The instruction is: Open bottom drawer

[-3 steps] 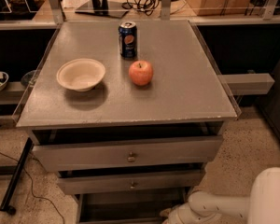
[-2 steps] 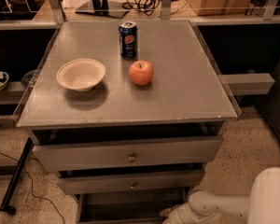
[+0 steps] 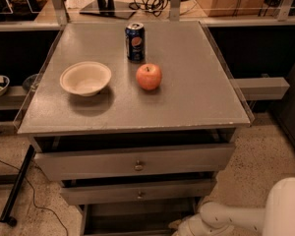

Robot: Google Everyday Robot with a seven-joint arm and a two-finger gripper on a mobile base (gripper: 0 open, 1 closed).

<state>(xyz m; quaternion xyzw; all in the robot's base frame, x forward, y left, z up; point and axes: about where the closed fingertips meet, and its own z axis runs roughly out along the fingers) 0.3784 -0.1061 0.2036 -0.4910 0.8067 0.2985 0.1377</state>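
The grey cabinet has three stacked drawers. The widest drawer front [image 3: 135,162] with a round knob is on top, and the mid-sized front [image 3: 137,192] is below it. The bottom drawer [image 3: 132,219] shows only in part at the lower edge of the view; its knob is out of view. My gripper [image 3: 183,227] is at the bottom edge, at the right end of the bottom drawer, on the end of my white arm [image 3: 236,217], which reaches in from the lower right. Most of the gripper is cut off by the frame.
On the cabinet top [image 3: 196,92] stand a white bowl [image 3: 85,78], a red apple [image 3: 149,76] and a blue soda can [image 3: 135,42]. A black cable and stand leg [image 3: 17,191] lie on the floor at left. A grey shelf bar [image 3: 263,87] juts out at right.
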